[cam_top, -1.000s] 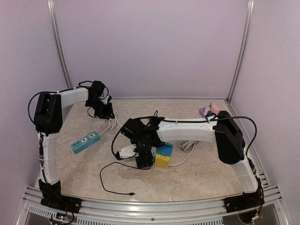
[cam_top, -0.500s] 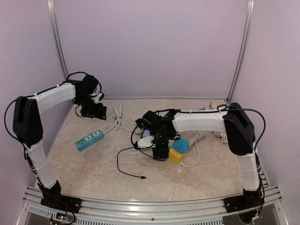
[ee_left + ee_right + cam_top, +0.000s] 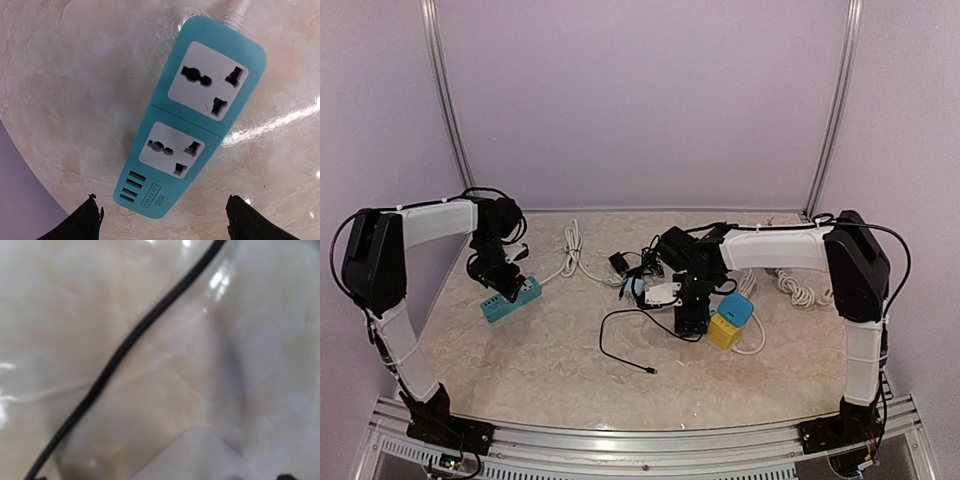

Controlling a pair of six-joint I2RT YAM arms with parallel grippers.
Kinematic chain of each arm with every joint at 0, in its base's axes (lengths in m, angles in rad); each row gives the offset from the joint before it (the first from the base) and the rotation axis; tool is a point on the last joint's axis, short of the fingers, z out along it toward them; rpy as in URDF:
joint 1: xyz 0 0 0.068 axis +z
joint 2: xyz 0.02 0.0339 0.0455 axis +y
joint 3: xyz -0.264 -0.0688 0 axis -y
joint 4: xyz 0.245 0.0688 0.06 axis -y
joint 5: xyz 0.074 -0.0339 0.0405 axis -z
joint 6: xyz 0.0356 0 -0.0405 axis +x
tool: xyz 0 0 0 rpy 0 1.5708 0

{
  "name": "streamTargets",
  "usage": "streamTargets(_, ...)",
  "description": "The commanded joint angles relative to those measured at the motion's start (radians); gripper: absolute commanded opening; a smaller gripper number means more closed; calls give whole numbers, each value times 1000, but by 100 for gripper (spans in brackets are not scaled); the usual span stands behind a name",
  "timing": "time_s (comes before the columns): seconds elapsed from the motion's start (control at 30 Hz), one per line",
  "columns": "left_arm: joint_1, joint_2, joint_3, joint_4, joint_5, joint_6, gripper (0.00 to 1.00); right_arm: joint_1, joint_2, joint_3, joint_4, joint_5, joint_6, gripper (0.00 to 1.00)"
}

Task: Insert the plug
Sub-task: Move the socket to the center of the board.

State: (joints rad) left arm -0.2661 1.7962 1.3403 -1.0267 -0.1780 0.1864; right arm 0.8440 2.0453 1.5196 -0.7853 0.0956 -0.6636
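The teal power strip (image 3: 192,120) lies flat on the marble table (image 3: 550,360), sockets up, with its white cord (image 3: 572,252) leaving its far end. The left claw (image 3: 162,222) hangs straight above the strip's near end, where the small row of ports sits. Its two fingertips (image 3: 82,222) are spread wide, one off each side of that end, with bare table between each tip and the teal casing. It has hold of nothing.

The white plug (image 3: 660,293) lies well to the right of the strip, flat on the table and apart from it. A thin black cable (image 3: 120,352) runs from the plug back toward the strip, loops, and ends loose on the table nearer the front rail.

The right claw (image 3: 690,322) points down right above the plug. In its wrist view only slivers of its fingers show at the bottom corners, so they stand wide apart. The cable crosses the table beneath, and a blurred pale shape at the lower edge may be the plug's body. Nothing appears gripped. Farther from the strip than this claw sit a blue cube (image 3: 735,308) and a yellow cube (image 3: 723,331), touching each other.
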Motion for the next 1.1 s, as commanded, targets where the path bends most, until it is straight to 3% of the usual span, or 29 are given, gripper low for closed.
streamTargets(0.0, 25, 86, 35, -7, -38, 62, 84, 0, -88, -32, -15, -82, 27, 100)
streamTargets(0.2, 19, 206, 67, -1, 20, 57, 79, 0, -167, 14, -17, -192, 72, 100)
streamTargets(0.3, -24, 209, 53, 23, 67, 54, 64, -1, -217, 43, 26, -226, 156, 100)
streamTargets(0.43, -74, 240, 54, 22, 93, 6, 38, -4, -303, 4, 237, -94, 406, 100)
streamTargets(0.57, -145, 250, 45, 33, 126, -68, 28, -17, -361, -22, 358, -81, 617, 100)
streamTargets(0.63, -179, 241, 32, 61, 163, -152, 30, -30, -379, -60, 435, -107, 765, 100)
streamTargets(0.7, -208, 214, -8, 135, 201, -261, 39, -38, -378, -101, 515, -138, 893, 100)
streamTargets(0.83, -293, 78, -146, 331, 139, -452, 57, -39, -292, -75, 528, -121, 1087, 99)
streamTargets(0.93, -367, 11, -204, 390, 140, -535, 68, -37, -222, -56, 518, -83, 1166, 98)
streamTargets(1.07, -469, -54, -216, 419, 170, -582, 75, -35, -172, -67, 555, -9, 1221, 95)
